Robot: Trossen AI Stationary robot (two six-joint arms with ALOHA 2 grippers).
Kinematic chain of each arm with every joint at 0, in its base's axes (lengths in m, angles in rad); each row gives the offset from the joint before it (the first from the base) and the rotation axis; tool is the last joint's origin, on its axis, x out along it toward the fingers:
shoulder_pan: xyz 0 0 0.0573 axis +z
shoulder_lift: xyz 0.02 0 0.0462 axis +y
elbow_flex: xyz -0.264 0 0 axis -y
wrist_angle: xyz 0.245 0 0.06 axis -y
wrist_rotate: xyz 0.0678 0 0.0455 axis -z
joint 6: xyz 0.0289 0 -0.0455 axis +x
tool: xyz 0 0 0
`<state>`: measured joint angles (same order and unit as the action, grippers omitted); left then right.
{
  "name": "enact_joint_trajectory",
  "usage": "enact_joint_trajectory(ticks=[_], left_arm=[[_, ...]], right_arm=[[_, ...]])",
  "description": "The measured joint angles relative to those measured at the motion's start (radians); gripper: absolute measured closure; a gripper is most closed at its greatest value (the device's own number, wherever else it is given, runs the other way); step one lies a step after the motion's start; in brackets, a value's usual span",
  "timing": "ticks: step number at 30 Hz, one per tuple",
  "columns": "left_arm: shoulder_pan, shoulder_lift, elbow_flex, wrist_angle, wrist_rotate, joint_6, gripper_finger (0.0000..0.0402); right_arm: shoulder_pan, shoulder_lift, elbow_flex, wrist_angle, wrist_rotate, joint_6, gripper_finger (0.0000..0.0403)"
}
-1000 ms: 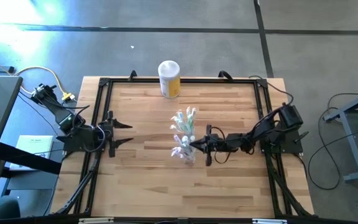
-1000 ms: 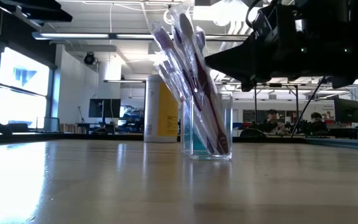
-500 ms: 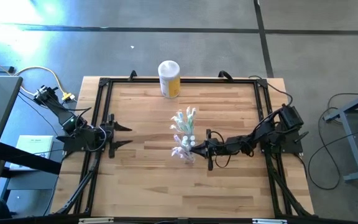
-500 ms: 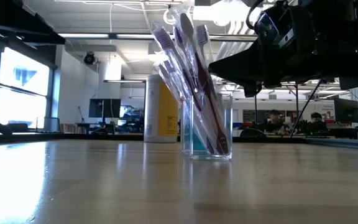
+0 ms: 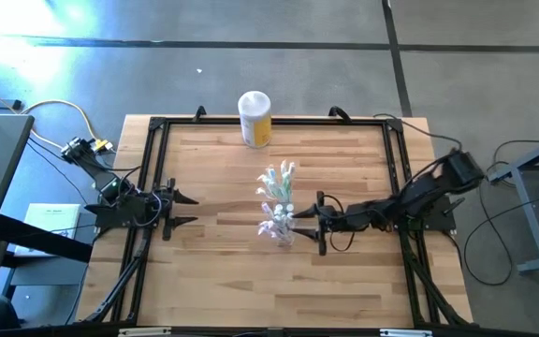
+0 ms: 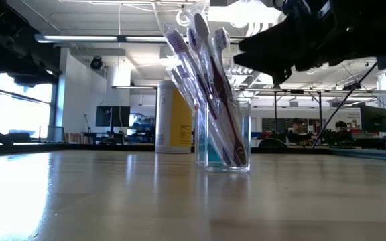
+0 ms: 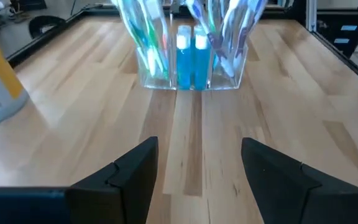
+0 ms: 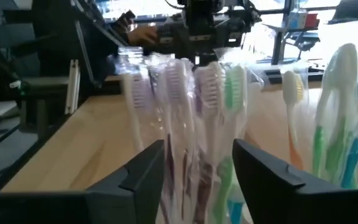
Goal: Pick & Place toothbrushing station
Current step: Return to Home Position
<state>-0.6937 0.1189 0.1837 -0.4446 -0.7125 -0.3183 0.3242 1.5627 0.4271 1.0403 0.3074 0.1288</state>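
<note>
The clear cup (image 6: 223, 137) stands on its base in the middle of the table (image 5: 223, 271). Several thin toothbrushes (image 6: 200, 53) lean out of it in a fan (image 5: 277, 183). My right gripper (image 5: 299, 220) hovers open at the cup's right side, level with the brush heads (image 8: 210, 93). Its fingers frame the brushes in the right wrist view, and no touch shows. My left gripper (image 5: 190, 209) waits open at the table's left. It points at the cup (image 7: 191, 50) from well away.
A yellow canister with a white lid (image 5: 254, 119) stands near the far edge, behind the cup in the low view (image 6: 171, 120). A black frame (image 5: 157, 168) runs around the wooden top. People sit in the room beyond the table.
My right gripper has opened beside the brush heads, risen a little and drawn back slightly toward the table's right edge. The cup and brushes have stayed put. My left gripper has drifted a little toward the near edge.
</note>
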Motion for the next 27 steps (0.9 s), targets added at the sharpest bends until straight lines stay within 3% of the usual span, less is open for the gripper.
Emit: enact_joint_trajectory(ticks=[4,8,14,17,23,27], left_arm=[[0.0,-0.089,-0.024,-0.007,0.03,0.039,0.0179],[0.0,-0.113,-0.024,-0.017,0.086,0.11,0.0179],[0.0,-0.113,-0.026,-0.023,0.099,0.151,0.0179],[0.0,-0.113,-0.026,-0.023,0.097,0.157,0.0179],[0.0,-0.113,-0.027,-0.026,0.097,0.157,0.0179],[0.0,-0.113,-0.028,-0.026,0.097,0.161,0.0179]], right_arm=[[0.019,-0.153,0.0,-0.235,0.001,0.0,0.0211],[0.036,-0.314,0.0,-0.525,0.006,0.05,0.0226],[0.052,-0.455,-0.015,-0.849,-0.003,0.111,0.0329],[0.051,-0.478,-0.091,-0.795,-0.043,0.111,0.0388],[0.041,-0.528,-0.281,-0.46,-0.079,0.069,0.04],[0.041,-0.552,-0.359,-0.329,-0.082,0.042,0.04]])
